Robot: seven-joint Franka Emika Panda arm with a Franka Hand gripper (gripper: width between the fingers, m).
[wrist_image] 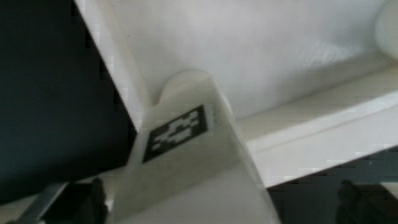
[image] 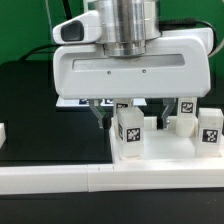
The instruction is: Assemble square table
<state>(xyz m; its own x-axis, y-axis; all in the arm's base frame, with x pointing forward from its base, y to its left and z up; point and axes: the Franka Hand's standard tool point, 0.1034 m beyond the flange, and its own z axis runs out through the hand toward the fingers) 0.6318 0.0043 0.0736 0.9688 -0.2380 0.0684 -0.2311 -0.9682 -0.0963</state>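
White border bar (image: 60, 180) runs along the front, arm above the square table's parts.

Beyond it, on the black surface (image: 25, 100), the big gripper (image: 118, 108) hangs over the tabletop (image: 165, 150), fingers spread wide and empty, beside a tagged leg (image: 129, 133); more legs (image: 196, 124) stand on the exterior view's right.

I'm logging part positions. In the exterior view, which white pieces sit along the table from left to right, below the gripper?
Small white block at the left edge → white tagged leg → white tagged leg → white tagged leg at the right edge.
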